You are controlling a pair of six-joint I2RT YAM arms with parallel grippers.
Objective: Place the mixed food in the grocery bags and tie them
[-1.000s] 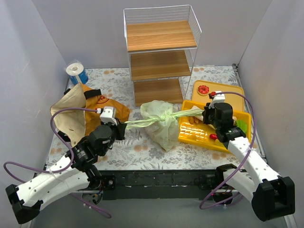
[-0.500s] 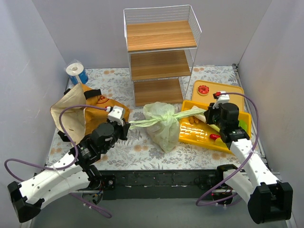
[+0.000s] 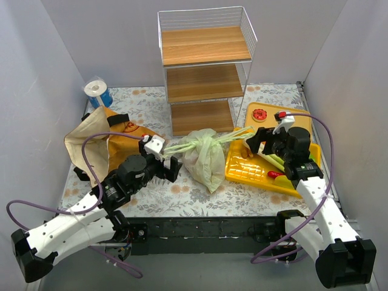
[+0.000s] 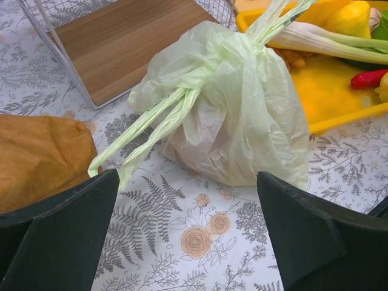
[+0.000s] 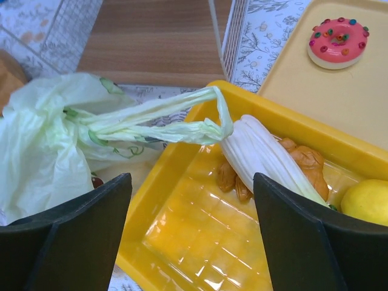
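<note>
The pale-green plastic bag sits knotted in the middle of the table, bulging with contents I cannot make out. Its left handle strip lies slack on the cloth, and its right strip drapes over the yellow tray's rim onto the leek. My left gripper is open just left of the bag and holds nothing. Over the tray's left end my right gripper is open and empty. A lemon, a tan piece and a red chili lie in the tray. The brown bag slumps at the left.
A wire rack with wooden shelves stands behind the bag. A blue-and-white roll sits at the back left. A flat orange tray holds the red-topped round piece. Grey walls close in both sides.
Both grippers have opened and let go of the bag's handle strips, which now hang slack. The left gripper has moved right, closer to the bag; the right has drawn slightly back.
</note>
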